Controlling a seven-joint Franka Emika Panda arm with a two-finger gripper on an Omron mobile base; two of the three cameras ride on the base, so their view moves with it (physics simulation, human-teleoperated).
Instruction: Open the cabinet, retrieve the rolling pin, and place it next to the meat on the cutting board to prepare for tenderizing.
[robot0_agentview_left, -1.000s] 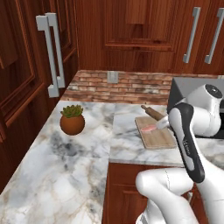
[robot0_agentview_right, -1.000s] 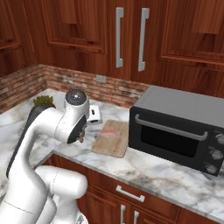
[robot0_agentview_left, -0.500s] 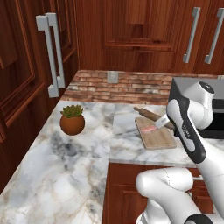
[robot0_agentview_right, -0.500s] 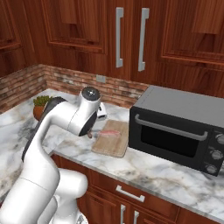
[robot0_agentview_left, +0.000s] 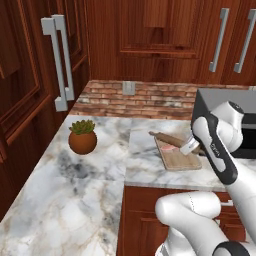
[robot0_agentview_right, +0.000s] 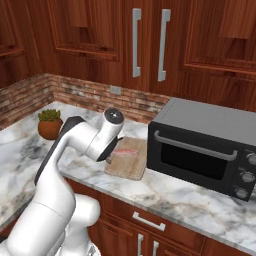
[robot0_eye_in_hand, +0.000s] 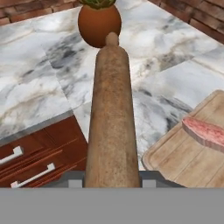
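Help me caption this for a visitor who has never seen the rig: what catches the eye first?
The rolling pin clamped in the gripper, held above the counter's front edge and pointing toward the potted plant. Next, the meat lying on the cutting board, just left of the dark microwave.

potted plant (robot0_agentview_left: 82, 138) on marble counter (robot0_agentview_left: 65, 195); microwave (robot0_agentview_right: 202, 145) right; brick backsplash (robot0_agentview_left: 145, 100)

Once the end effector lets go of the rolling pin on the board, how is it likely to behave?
The rolling pin is a smooth round cylinder, so it will probably roll unless laid flat and still. It looks like rigid wood and should not flex. The cutting board is small and holds the meat, so a knob end may overhang.
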